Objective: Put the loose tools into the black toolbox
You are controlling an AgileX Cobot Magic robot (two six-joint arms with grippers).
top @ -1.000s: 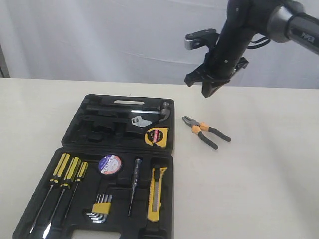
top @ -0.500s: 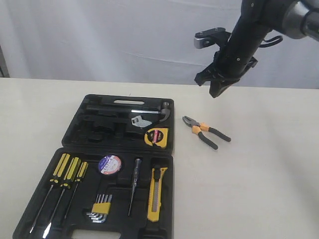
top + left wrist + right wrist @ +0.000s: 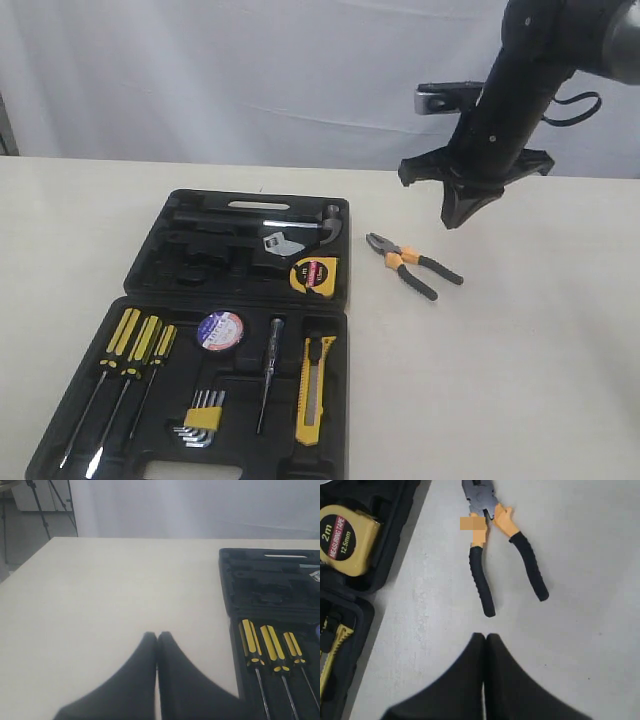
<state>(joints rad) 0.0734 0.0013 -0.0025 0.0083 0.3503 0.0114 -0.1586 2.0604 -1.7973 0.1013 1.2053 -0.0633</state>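
Observation:
The pliers (image 3: 412, 264) with black-and-orange handles lie on the table just right of the open black toolbox (image 3: 240, 205). In the right wrist view the pliers (image 3: 502, 545) lie spread, handles toward my right gripper (image 3: 485, 636), which is shut and empty. From outside, that gripper (image 3: 457, 220) hangs above and slightly right of the pliers. Inside the toolbox sit the yellow tape measure (image 3: 313, 274), the tape roll (image 3: 220, 330) and the yellow-black utility knife (image 3: 314, 390). My left gripper (image 3: 157, 635) is shut and empty over bare table left of the toolbox (image 3: 227, 587).
Three yellow-black screwdrivers (image 3: 135, 345), clipped hex keys (image 3: 203, 415), a tester screwdriver (image 3: 270, 365), a hammer (image 3: 300, 222) and a small wrench (image 3: 278, 241) rest in the case. A white curtain hangs behind the table. Bare tabletop extends right of the pliers.
My right arm has swung to the right, still above the pliers. The tools have not moved.

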